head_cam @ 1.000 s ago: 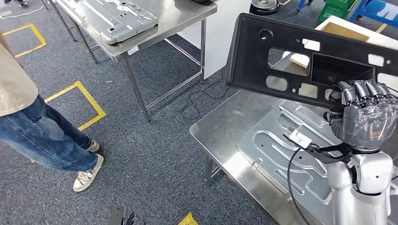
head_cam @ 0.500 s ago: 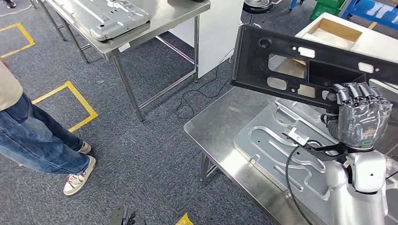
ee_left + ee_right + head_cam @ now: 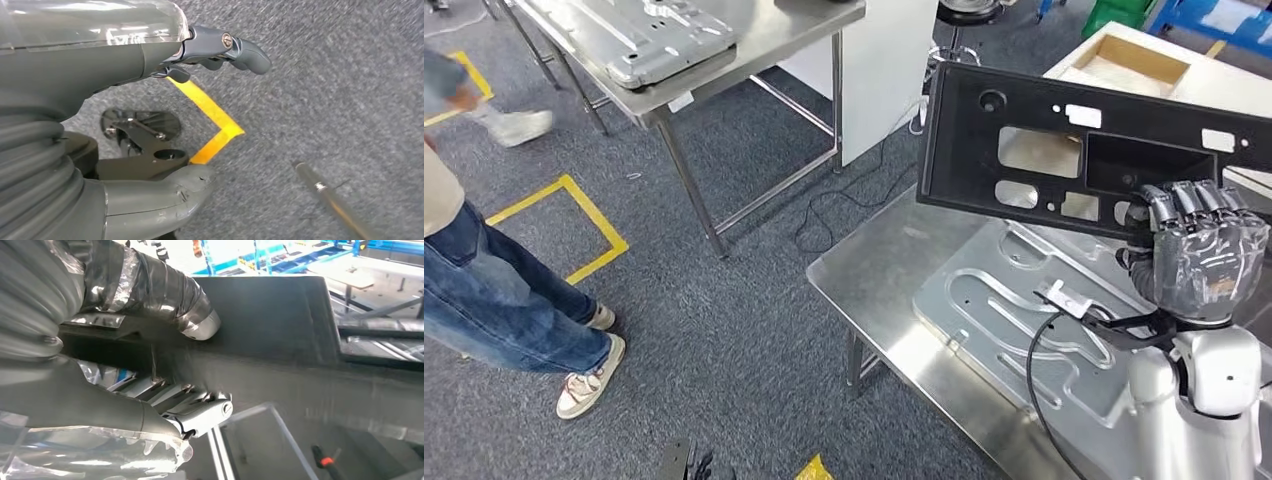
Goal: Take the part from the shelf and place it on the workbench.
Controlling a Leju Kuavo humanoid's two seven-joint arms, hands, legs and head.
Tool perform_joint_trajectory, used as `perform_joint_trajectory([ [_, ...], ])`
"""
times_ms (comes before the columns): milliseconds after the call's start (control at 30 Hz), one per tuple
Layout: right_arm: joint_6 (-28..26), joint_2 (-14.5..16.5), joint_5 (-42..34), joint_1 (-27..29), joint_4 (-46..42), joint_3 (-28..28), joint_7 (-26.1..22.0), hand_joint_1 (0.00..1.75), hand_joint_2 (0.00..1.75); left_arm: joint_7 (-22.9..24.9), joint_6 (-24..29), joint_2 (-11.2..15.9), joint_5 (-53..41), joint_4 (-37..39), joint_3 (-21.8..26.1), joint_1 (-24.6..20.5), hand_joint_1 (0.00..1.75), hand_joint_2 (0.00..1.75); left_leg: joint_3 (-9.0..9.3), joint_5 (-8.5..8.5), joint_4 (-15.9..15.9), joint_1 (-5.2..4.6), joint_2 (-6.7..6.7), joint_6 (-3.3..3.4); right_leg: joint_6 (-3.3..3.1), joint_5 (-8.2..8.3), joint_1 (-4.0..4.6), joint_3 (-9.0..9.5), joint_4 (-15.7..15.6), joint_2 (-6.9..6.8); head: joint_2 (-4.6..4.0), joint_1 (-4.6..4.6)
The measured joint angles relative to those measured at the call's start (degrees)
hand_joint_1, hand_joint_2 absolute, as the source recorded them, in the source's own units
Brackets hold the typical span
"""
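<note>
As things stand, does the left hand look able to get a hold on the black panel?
Probably not without a big lift. The left hand hangs low over the carpet, holding nothing, while the black panel is up above the workbench, gripped by the right hand.

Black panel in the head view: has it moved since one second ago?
Yes. Held by the right robot hand, the black panel has shifted slightly right, farther in over the workbench from its left corner.

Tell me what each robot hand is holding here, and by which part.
The right robot hand grips the black panel by its lower edge, near the rectangular recess. The left robot hand holds nothing.
</note>
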Motion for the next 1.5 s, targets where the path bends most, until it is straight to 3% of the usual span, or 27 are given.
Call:
perform_joint_trajectory([
  [100, 0.0, -0.2, -1.1, -2.1, 1.2, -0.4, -0.3, 1.75, 1.75, 0.5, -0.2, -0.1, 0.0, 0.0, -0.1, -0.6, 0.00, 1.75, 0.02, -0.43, 0.0, 0.03, 0.04, -0.92, -1.50, 0.87, -0.27, 0.60, -1.5, 0.13, 0.00, -0.04],
  [233, 0.0, -0.7, -1.9, -5.6, 3.8, -0.4, -0.4, 1.75, 1.75, 0.0, -0.4, -0.2, 0.5, 0.0, -0.2, -1.7, 0.00, 1.75, -4.20, -4.62, 9.4, 0.15, -0.07, -1.42, -2.40, 1.41, -0.09, 1.49, -2.9, 0.14, 0.00, -0.05],
  [300, 0.0, -0.9, -1.9, -6.3, 4.8, -0.4, -0.1, 1.75, 1.75, -0.5, -0.5, -0.4, 1.0, 0.0, -0.2, -1.8, 0.00, 1.75, -4.51, -3.23, 9.7, 0.12, -0.12, -1.18, -2.47, 1.46, 0.08, 1.89, -3.2, 0.21, 0.00, -0.06],
  [367, 0.0, -1.2, -2.0, -6.8, 5.6, -0.2, 0.6, 1.75, 1.75, -1.2, -0.7, -0.5, 1.4, 0.0, -0.1, -1.8, 0.00, 1.75, -1.59, 0.55, 3.3, -0.12, -0.28, -0.33, -2.47, 1.49, 0.18, 2.42, -3.6, 0.25, 0.00, -0.04],
  [433, 0.0, -1.7, -2.8, -6.8, 6.0, -0.1, 1.3, 1.75, 1.75, -1.9, -0.9, -0.7, 1.6, 0.0, -0.1, -1.6, 0.00, 1.75, 1.28, 2.74, -2.9, -0.56, -0.46, 0.56, -2.03, 1.72, 0.20, 2.77, -4.2, 0.23, 0.00, -0.03],
  [500, 0.0, -2.3, -3.6, -6.3, 6.3, -0.1, 1.7, 1.75, 1.75, -2.5, -1.1, -0.9, 1.7, 0.0, -0.1, -1.1, 0.00, 1.75, 2.40, 3.23, -5.7, -0.91, -0.51, 0.92, -1.11, 2.44, 0.01, 3.20, -5.6, 0.23, 0.00, -0.04],
  [600, 0.0, -3.6, -4.5, -5.0, 6.3, -0.1, 1.7, 1.75, 1.75, -3.0, -1.1, -1.5, 1.5, 0.0, -0.1, -0.1, 0.00, 1.75, 4.56, 5.16, -10.1, -0.45, -0.45, 1.43, 0.01, 3.08, -0.03, 4.74, -8.0, 0.22, 0.00, 0.01],
  [667, 0.0, -4.4, -5.2, -4.4, 6.3, -0.1, 1.7, 1.75, 1.75, -3.2, -1.1, -1.9, 1.3, 0.0, -0.1, 0.4, 0.00, 1.75, 6.04, 6.32, -12.7, -0.08, -0.30, 1.74, 0.42, 1.24, -0.16, 3.92, -5.5, 0.24, 0.00, 0.07],
  [733, 0.0, -4.9, -5.8, -3.8, 6.3, -0.2, 1.6, 1.75, 1.75, -3.2, -0.9, -2.1, 1.1, 0.0, -0.1, 0.7, 0.00, 1.75, 6.58, 6.64, -13.6, 0.03, -0.22, 1.84, 0.90, -0.86, -0.28, 1.46, -0.7, 0.21, 0.00, 0.10],
  [767, 0.0, -5.1, -5.9, -3.3, 6.3, -0.4, 1.5, 1.75, 1.75, -3.1, -0.6, -2.1, 1.0, 0.0, -0.1, 0.9, 0.00, 1.75, 6.69, 6.62, -13.7, 0.08, -0.19, 1.81, 1.14, -0.90, -0.40, 0.67, 0.6, 0.18, 0.00, 0.10],
  [800, 0.0, -5.3, -6.0, -2.9, 6.3, -0.5, 1.3, 1.75, 1.75, -3.1, -0.4, -2.2, 1.0, 0.0, -0.1, 1.1, 0.00, 1.75, 6.77, 6.56, -13.7, 0.14, -0.18, 1.75, 1.35, 0.08, -0.54, 0.73, 0.1, 0.16, 0.00, 0.10],
  [833, 0.0, -5.4, -6.0, -2.6, 6.3, -0.6, 1.2, 1.75, 1.75, -3.0, -0.1, -2.2, 1.0, 0.0, -0.1, 1.3, 0.00, 1.75, 6.88, 6.47, -13.6, 0.21, -0.18, 1.63, 1.53, 1.91, -0.70, 1.77, -2.3, 0.10, 0.00, 0.10],
  [900, 0.0, -5.7, -6.1, -2.3, 6.3, -0.9, 1.0, 1.75, 1.75, -3.0, 0.1, -2.2, 1.0, 0.0, -0.1, 1.4, 0.00, 1.75, 7.08, 6.23, -13.6, 0.23, -0.21, 1.15, 1.67, 5.21, -0.88, 5.05, -9.3, -0.06, 0.00, 0.11],
  [967, 0.0, -6.0, -6.6, -2.0, 6.2, -1.2, 0.6, 1.75, 1.75, -3.0, 0.3, -2.1, 1.0, 0.0, -0.1, 1.5, 0.00, 1.75, 7.23, 6.11, -13.6, 0.05, -0.30, 0.52, 1.00, 6.25, -0.63, 6.80, -13.1, 0.03, 0.00, 0.07],
  [1100, 0.0, -5.9, -9.2, -0.2, 5.0, -2.7, -3.0, 1.75, 1.75, -3.3, 0.6, -1.7, 1.4, 0.0, -0.1, 1.7, 0.00, 1.75, 7.40, 5.45, -13.4, 0.05, -0.35, -0.57, -0.88, 6.51, -0.51, 7.28, -14.0, 0.13, 0.00, 0.02],
  [1167, 0.0, -5.3, -11.1, 1.2, 3.8, -3.8, -5.3, 1.75, 1.75, -3.5, 0.6, -1.1, 1.7, 0.0, 0.0, 1.9, 0.00, 1.75, 5.61, 2.74, -9.0, 0.17, -0.36, -0.96, -1.65, 6.62, -0.56, 7.64, -14.3, -0.01, 0.00, -0.01],
  [1233, 0.0, -4.4, -12.4, 2.7, 2.6, -4.7, -7.4, 1.75, 1.75, -3.6, 0.7, -0.5, 1.7, 0.0, 0.0, 2.2, 0.00, 1.75, 2.20, -0.53, -1.6, 0.17, -0.37, -1.09, -1.99, 6.55, -0.31, 7.75, -14.4, 0.01, 0.00, -0.03],
  [1267, 0.0, -3.8, -12.8, 3.5, 2.1, -5.0, -8.3, 1.75, 1.75, -3.5, 0.8, -0.2, 1.6, 0.0, 0.0, 2.4, 0.00, 1.75, 0.97, -1.10, 0.8, 0.16, -0.37, -1.04, -2.06, 6.50, -0.16, 7.80, -14.4, 0.08, 0.00, -0.03],
  [1300, 0.0, -3.3, -13.1, 4.3, 1.7, -5.3, -9.0, 1.75, 1.75, -3.5, 0.9, 0.2, 1.5, 0.0, 0.0, 2.5, 0.00, 1.75, 0.64, -0.60, 1.3, 0.13, -0.37, -0.87, -2.13, 6.46, -0.01, 7.87, -14.4, 0.17, 0.00, -0.03],
  [1333, 0.0, -2.8, -13.3, 4.9, 1.4, -5.4, -9.5, 1.75, 1.75, -3.5, 1.0, 0.5, 1.5, 0.0, 0.0, 2.7, 0.00, 1.75, 1.43, 0.91, -0.6, 0.05, -0.39, -0.57, -2.16, 6.43, 0.13, 7.97, -14.4, 0.28, 0.00, -0.03],
  [1433, 0.0, -1.8, -13.7, 6.1, 0.5, -5.7, -10.1, 1.75, 1.75, -3.5, 1.0, 1.3, 1.5, 0.0, 0.0, 2.7, 0.00, 1.75, 6.57, 5.88, -11.7, -0.54, -0.51, 0.79, -2.04, 6.37, 0.42, 8.14, -14.4, 0.50, 0.00, -0.01],
  [1500, 0.0, -1.3, -14.1, 6.5, 0.3, -6.0, -10.2, 1.75, 1.75, -3.5, 1.0, 1.6, 1.5, 0.0, 0.0, 2.7, 0.00, 1.75, 7.78, 6.42, -14.5, -0.88, -0.51, 1.13, -1.55, 6.49, 0.36, 8.08, -14.5, 0.50, 0.00, -0.01],
])
